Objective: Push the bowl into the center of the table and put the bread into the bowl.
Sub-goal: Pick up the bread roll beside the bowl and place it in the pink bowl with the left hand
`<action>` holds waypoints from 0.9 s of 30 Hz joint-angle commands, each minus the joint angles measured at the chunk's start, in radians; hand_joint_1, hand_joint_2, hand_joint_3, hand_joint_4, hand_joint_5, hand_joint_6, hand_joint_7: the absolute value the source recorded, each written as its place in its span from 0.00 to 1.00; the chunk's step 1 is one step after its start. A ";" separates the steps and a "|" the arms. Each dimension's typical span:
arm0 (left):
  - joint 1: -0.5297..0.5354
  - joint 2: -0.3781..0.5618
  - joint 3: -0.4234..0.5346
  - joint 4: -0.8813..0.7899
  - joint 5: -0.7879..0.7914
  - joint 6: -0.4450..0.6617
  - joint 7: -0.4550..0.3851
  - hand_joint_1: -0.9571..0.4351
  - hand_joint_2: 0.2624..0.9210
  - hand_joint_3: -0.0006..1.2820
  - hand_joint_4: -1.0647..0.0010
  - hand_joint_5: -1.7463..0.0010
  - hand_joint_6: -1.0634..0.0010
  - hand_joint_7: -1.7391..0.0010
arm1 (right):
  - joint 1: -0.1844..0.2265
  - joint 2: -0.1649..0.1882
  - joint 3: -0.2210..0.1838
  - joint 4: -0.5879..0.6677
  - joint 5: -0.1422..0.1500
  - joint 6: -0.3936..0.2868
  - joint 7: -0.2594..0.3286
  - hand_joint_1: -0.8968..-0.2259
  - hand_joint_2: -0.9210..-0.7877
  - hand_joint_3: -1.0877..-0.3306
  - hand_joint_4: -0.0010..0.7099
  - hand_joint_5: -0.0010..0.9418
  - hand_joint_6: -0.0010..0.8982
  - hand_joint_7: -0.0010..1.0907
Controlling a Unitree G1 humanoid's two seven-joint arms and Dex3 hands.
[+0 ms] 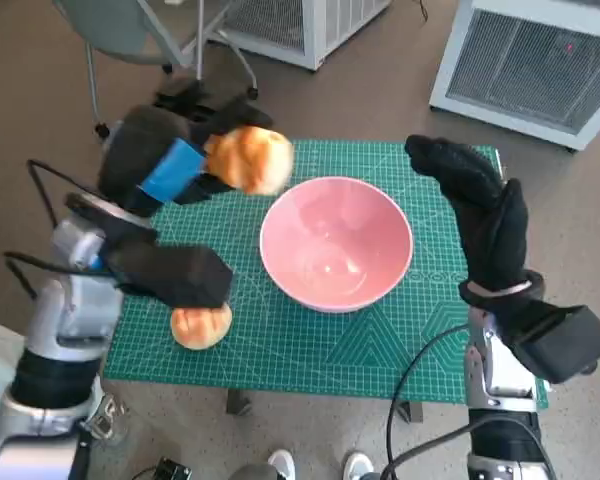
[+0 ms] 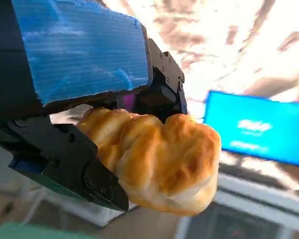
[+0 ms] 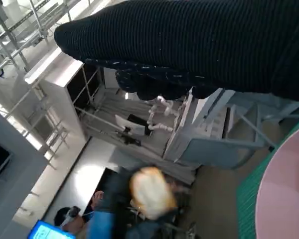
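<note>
Pink bowl [image 1: 336, 243] sits about mid-tabletop [image 1: 380, 345] on the green mat, so the push looks done and the bread step is in hand. Left hand [image 1: 165, 160] grips a bread roll [image 1: 249, 158] raised just beside the bowl's far-left rim; next it needs carrying over the bowl and letting go. Right hand [image 1: 477, 205] hovers by the bowl's right side, fingers straight, holding nothing. Another roll [image 1: 201, 325] lies on the mat near the left forearm.

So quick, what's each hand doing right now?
Left hand: holding a golden-brown bread roll, lifted beside the pink bowl.
Right hand: holding nothing; the black glove looks stretched out flat, so open.
</note>
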 commanded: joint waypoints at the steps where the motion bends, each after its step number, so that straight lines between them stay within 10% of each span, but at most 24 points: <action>1: -0.020 -0.052 -0.055 -0.020 0.013 -0.007 -0.033 0.69 0.98 0.01 0.24 0.36 0.35 0.42 | 0.023 0.003 0.003 0.008 0.004 0.014 0.006 0.30 0.00 0.42 0.30 0.01 0.00 0.52; 27: -0.091 -0.184 -0.264 0.328 0.112 -0.112 -0.098 0.69 1.00 0.04 0.30 0.31 0.40 0.39 | 0.066 -0.004 -0.010 -0.044 -0.002 0.013 -0.013 0.32 0.00 0.40 0.29 0.00 0.00 0.51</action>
